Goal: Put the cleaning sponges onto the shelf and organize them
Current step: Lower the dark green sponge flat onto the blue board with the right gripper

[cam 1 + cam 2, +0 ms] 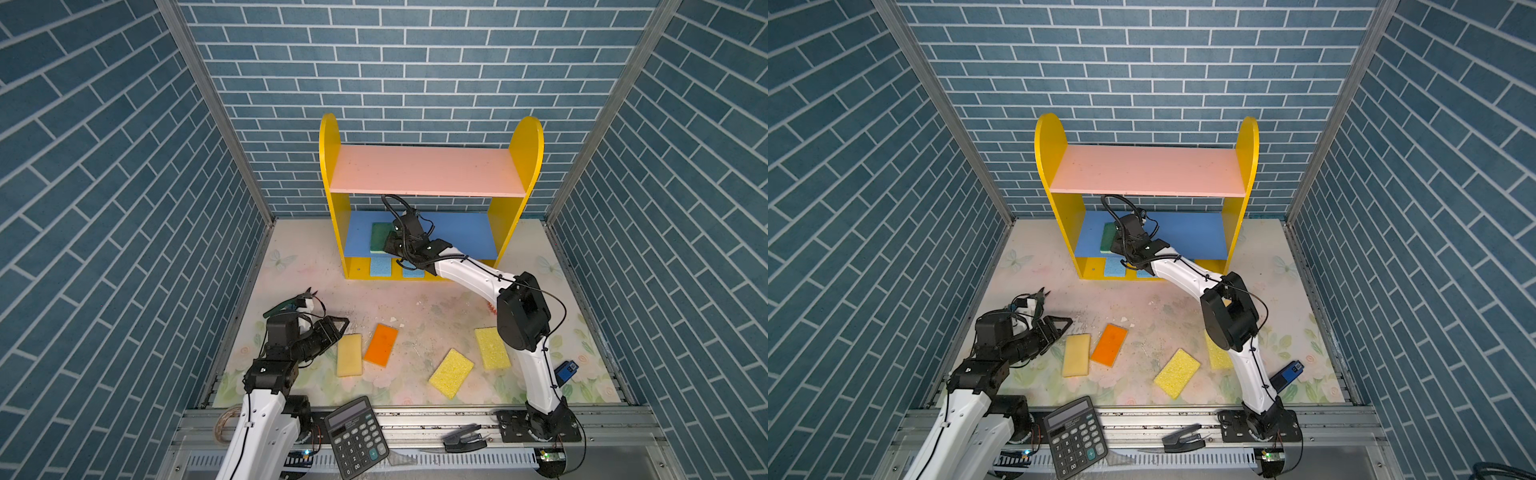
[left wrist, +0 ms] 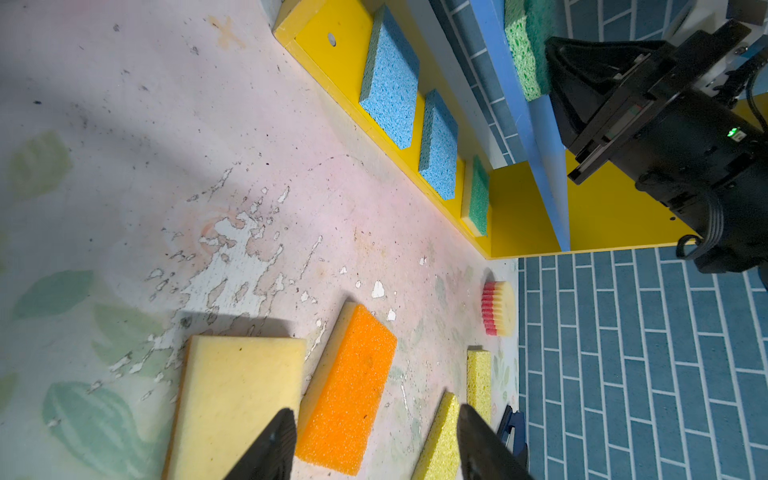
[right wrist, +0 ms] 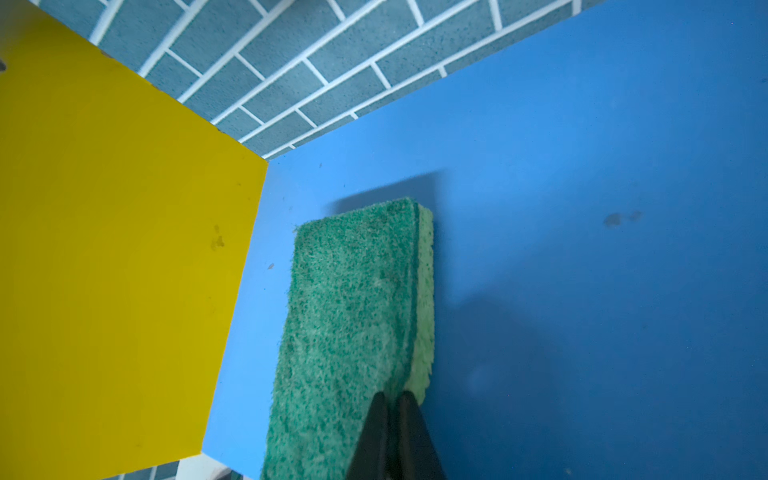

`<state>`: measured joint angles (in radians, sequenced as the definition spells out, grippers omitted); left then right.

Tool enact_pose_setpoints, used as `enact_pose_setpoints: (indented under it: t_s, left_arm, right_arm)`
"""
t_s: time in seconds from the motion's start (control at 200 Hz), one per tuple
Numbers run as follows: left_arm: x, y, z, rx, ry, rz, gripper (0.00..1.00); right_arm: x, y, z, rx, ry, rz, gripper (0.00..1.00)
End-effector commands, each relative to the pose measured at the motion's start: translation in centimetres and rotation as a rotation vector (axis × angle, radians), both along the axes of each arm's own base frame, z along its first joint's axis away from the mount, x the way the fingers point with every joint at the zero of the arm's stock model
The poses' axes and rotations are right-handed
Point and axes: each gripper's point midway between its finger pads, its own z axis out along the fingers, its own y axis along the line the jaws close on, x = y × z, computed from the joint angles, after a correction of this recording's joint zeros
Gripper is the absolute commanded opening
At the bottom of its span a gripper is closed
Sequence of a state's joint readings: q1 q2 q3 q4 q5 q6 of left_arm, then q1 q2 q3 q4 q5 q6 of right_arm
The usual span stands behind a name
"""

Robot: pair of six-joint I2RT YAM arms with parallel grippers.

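The shelf (image 1: 332,199) stands at 12 o'clock on the bench (image 1: 291,266). A green sponge (image 3: 349,311) lies on its blue board at the 9 o'clock end, beside the yellow side panel. The right tool (image 3: 392,399), pressed together, meets the sponge's near edge; I cannot tell whether it nips foam. The right arm (image 1: 465,270) crosses the base, so only the left wrist view plainly shows the green base sponge (image 2: 478,195) past two blue sponges (image 2: 390,79), and the round sponge (image 2: 496,307). The left tool (image 2: 374,411), spread, is at 8 o'clock beside the pale yellow sponge (image 1: 349,355) and the orange sponge (image 1: 381,345).
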<state>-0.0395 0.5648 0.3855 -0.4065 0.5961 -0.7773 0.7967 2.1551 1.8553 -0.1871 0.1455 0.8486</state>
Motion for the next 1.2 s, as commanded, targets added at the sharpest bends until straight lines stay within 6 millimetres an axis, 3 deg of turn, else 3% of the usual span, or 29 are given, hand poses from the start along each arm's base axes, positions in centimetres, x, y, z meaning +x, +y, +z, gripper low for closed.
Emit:
enact_pose_setpoints:
  t_s: [0.0, 0.28, 0.77, 0.97, 1.155, 1.195]
  left_arm:
    - [0.0, 0.1, -0.1, 0.005, -0.005, 0.000, 0.63]
    - [-0.1, 0.1, -0.2, 0.003, -0.004, -0.003, 0.63]
    - [-0.4, 0.2, -0.2, 0.003, -0.004, 0.006, 0.64]
    - [-0.1, 0.0, -0.1, -0.022, -0.010, 0.008, 0.64]
    - [-0.1, -0.1, 0.0, -0.021, -0.012, 0.005, 0.64]
    - [-0.2, -0.1, -0.1, -0.019, -0.010, 0.002, 0.64]
  right_arm:
    - [-0.4, -0.1, 0.3, -0.001, -0.003, 0.001, 0.11]
    - [-0.2, -0.2, 0.8, 0.012, -0.015, -0.010, 0.19]
    - [-0.1, -0.4, 1.9, 0.024, -0.044, -0.016, 0.23]
    - [0.2, -0.4, 3.3, 0.026, -0.072, -0.003, 0.24]
    - [0.5, -0.5, 3.4, 0.029, -0.072, -0.005, 0.24]
    - [0.5, -0.5, 3.3, 0.027, -0.068, -0.004, 0.19]
